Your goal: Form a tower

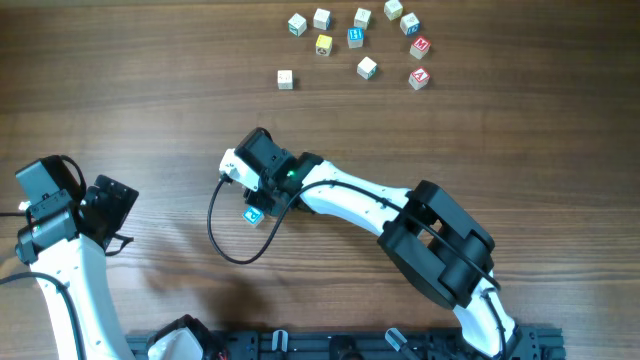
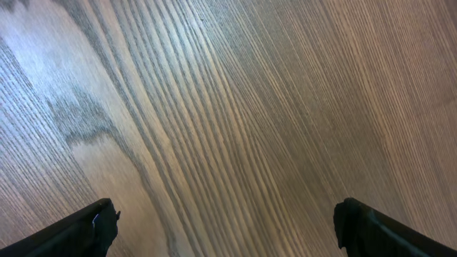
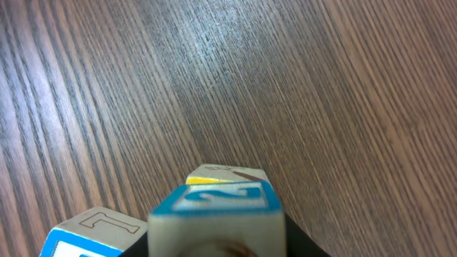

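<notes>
Blue-faced and pale-sided, a cube fills the near edge of the right wrist view, its base cut off. Its white letter, seen at a slant, could be N or Z. A yellow-edged cube (image 3: 227, 173) peeks out just behind. A cube with an outlined I or T (image 3: 96, 227) sits at its left. Whether they lie under or beside it I cannot tell. From overhead the cube stands left of centre on the wooden table (image 1: 150, 90), mostly hidden by the right gripper (image 1: 262, 200). Its fingers are covered, so its grip cannot be told. At the left, the left gripper (image 2: 225, 218) hangs wide open. Letters on the far loose cubes (image 1: 356, 37) are too small to read.
</notes>
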You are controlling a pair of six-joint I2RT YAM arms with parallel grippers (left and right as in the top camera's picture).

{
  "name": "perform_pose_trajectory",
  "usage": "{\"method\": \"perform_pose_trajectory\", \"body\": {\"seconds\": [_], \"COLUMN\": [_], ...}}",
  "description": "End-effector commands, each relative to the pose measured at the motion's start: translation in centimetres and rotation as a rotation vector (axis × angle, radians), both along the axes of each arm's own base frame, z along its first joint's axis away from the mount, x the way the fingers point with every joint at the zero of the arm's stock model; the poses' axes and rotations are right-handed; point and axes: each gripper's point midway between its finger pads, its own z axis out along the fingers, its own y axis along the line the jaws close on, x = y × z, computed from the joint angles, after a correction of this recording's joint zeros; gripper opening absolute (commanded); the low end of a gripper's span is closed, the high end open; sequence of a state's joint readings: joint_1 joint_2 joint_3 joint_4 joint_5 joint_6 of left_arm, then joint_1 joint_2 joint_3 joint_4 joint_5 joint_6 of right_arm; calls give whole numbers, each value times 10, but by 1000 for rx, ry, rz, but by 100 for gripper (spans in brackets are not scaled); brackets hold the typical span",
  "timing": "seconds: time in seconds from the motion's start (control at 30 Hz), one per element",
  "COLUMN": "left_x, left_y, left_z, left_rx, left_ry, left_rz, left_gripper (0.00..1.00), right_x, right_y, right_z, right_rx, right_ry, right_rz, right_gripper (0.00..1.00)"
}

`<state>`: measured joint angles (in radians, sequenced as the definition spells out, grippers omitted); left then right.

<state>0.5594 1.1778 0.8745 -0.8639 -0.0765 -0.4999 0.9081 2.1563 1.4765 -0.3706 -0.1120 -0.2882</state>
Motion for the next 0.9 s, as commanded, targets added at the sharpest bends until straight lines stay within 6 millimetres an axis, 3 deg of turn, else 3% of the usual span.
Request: {"method": "perform_pose_trajectory", "body": {"seconds": [0.0,0.13,0.23,0.27,0.4,0.5,0.57,0.67,0.77,0.87], "left_x": [1,1,1,1,1,1,1,1,1,1], "left_y": [1,1,1,1,2,2,2,2,2,2], "left_z": [3,3,3,3,3,3,3,3,3,3], "left_rx": [-1,-1,-1,-1,1,1,1,1,1,1], "left_ry": [-15,-14,-15,-15,-17,-18,-18,-18,-18,-18], "left_rz": [12,12,12,12,12,12,12,12,12,12], "left_gripper": [100,100,100,100,100,100,100,100,100,100], "right_x": [1,1,4,4,7,18,30,36,30,30], "right_y": [7,8,10,11,14,9,2,-18,-15,-14], "right_z": [1,1,7,10,40,73,92,125,130,131], "right_rx": [10,14,22,22,22,-8,-3,82,156,184], "right_ry": [-4,-6,-1,6,45,49,59,295,494,552], "right_rz": [30,29,11,2,-56,-172,-296,-707,-868,-959], "right_gripper": [46,64,97,99,100,100,100,100,100,100]}}
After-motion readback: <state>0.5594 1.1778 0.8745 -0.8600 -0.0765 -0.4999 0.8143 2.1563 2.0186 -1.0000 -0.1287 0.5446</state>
